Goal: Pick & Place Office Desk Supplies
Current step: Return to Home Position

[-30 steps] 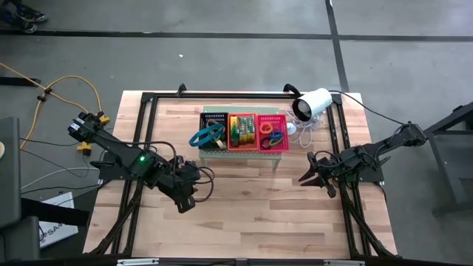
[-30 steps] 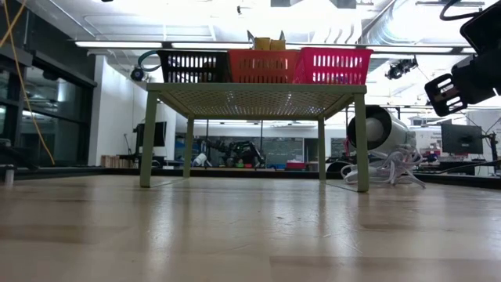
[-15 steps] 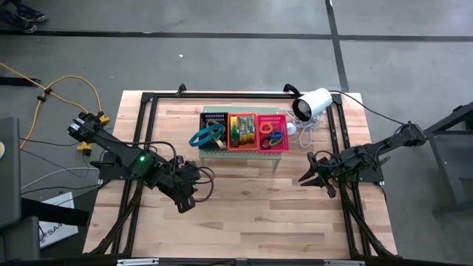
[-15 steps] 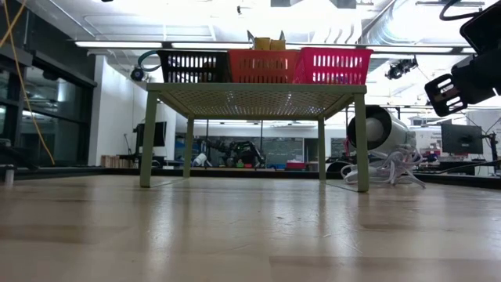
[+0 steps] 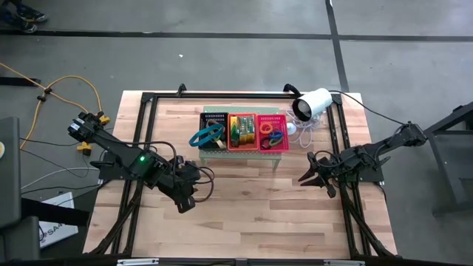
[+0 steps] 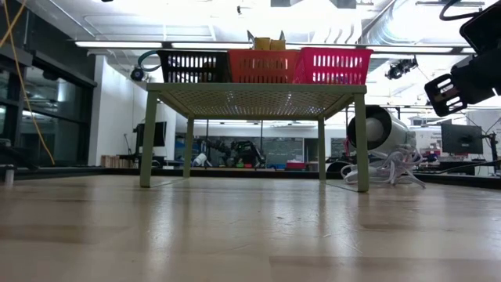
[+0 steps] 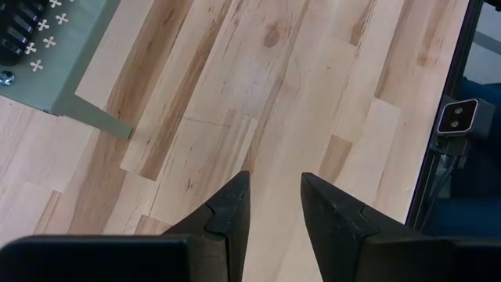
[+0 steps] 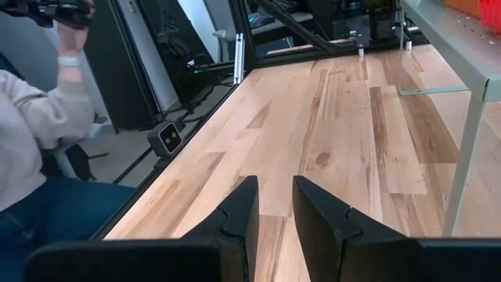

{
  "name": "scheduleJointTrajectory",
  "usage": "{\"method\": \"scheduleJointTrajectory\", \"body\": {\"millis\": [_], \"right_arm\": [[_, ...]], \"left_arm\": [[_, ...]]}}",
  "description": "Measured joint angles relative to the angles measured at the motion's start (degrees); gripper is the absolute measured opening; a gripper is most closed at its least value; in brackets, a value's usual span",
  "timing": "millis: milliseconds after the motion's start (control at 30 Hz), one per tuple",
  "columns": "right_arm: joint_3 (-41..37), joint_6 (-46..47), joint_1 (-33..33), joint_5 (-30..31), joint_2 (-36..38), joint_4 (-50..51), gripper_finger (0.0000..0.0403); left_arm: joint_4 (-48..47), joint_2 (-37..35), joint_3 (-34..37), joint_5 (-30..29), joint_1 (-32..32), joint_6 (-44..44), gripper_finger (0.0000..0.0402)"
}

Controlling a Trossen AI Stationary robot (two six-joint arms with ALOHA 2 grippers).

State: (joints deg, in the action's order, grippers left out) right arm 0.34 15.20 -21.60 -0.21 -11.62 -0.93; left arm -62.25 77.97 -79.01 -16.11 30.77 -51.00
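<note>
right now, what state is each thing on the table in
left gripper: open, empty, over bare table
right gripper: open, empty, over bare table
black tray: on the stand, holds rubber-band loops
red tray: on the stand, holds small packs
pink tray: on the stand, holds rings

Open across the near table (image 5: 251, 222) and under the stand (image 6: 254, 100); blocked at the far edge by its legs (image 6: 147, 137), trays (image 6: 262, 66) and lamp (image 5: 312, 103).

Robotics lab/workshop: grey concrete floor (image 5: 222, 44) top of frame, exposed ceiling ducts (image 6: 407, 31) upper right, strip lights (image 6: 125, 44), monitors (image 6: 458, 141), black frame rig (image 5: 236, 94) round wood bench (image 5: 251, 207).
</note>
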Motion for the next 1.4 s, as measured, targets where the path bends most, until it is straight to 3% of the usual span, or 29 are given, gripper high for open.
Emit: {"method": "scheduleJointTrajectory", "body": {"millis": [200, 533, 700, 833, 967, 1133, 1400], "right_arm": [[-0.02, 0.0, 0.01, 0.0, 0.0, -0.04, 0.0068], [-0.02, 0.0, 0.01, 0.02, 0.0, -0.11, 0.0068], [-0.02, 0.02, -0.01, 0.02, 0.0, -0.11, 0.0068], [-0.02, 0.01, 0.01, 0.02, -0.02, -0.11, 0.0068], [-0.02, 0.02, -0.01, 0.02, -0.01, -0.11, 0.0068], [-0.02, 0.02, -0.01, 0.02, -0.01, -0.11, 0.0068], [-0.02, 0.02, -0.01, 0.02, -0.02, -0.11, 0.0068]], "left_arm": [[0.31, 0.0, 0.01, -1.11, -0.01, 5.25, 0.0111], [7.81, 0.72, 0.05, -11.05, -1.93, 19.59, 0.0111], [12.95, 0.72, 1.4, -8.06, -1.24, 30.35, 0.0111], [16.5, -0.41, 3.95, -7.74, 0.88, 33.79, 0.0111], [22.88, -4.9, 10.65, -7.71, 1.63, 36.52, 0.0111], [34.88, -14.16, 24.54, -6.23, 1.27, 38.45, 0.0111], [51.67, -29.43, 46.1, 0.29, -0.86, 39.58, 0.0111]]}}
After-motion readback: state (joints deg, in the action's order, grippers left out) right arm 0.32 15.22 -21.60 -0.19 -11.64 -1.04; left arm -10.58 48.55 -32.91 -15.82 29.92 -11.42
